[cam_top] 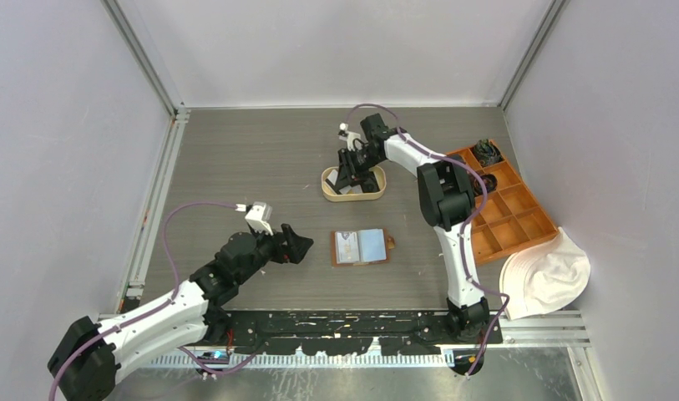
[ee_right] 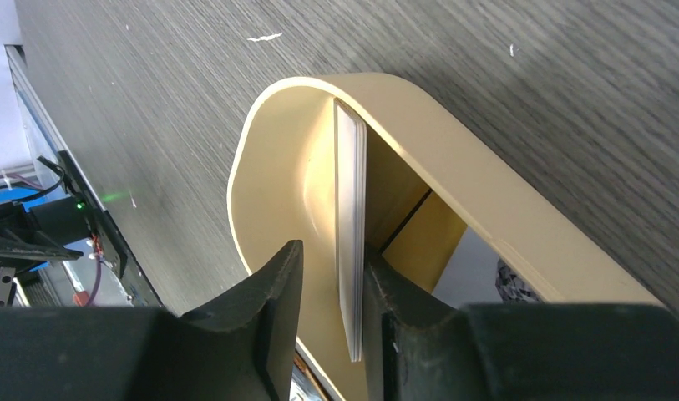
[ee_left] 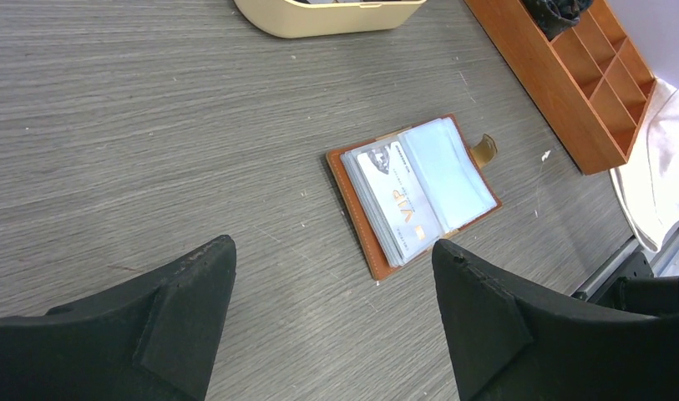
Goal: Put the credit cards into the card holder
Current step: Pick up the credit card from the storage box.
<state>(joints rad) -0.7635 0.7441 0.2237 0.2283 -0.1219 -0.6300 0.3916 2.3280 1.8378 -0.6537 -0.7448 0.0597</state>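
The brown card holder [cam_top: 361, 247] [ee_left: 411, 200] lies open on the table, with a pale VIP card [ee_left: 398, 205] in its clear sleeves. A thin white stack of credit cards [ee_right: 350, 209] stands on edge inside the cream oval tray [cam_top: 353, 196] [ee_right: 260, 142]. My right gripper [cam_top: 352, 171] [ee_right: 334, 251] reaches into the tray and straddles that stack. One finger touches the stack and a gap remains at the other. More cards lie flat under it, one orange [ee_right: 419, 242]. My left gripper [cam_top: 296, 244] [ee_left: 331, 246] hovers open and holding nothing, just left of the holder.
An orange compartmented box [cam_top: 511, 209] [ee_left: 570, 92] sits at the right, with dark items in its far cells. A white cloth hat [cam_top: 546, 276] [ee_left: 661, 159] lies at the near right corner. Walls enclose the table on three sides.
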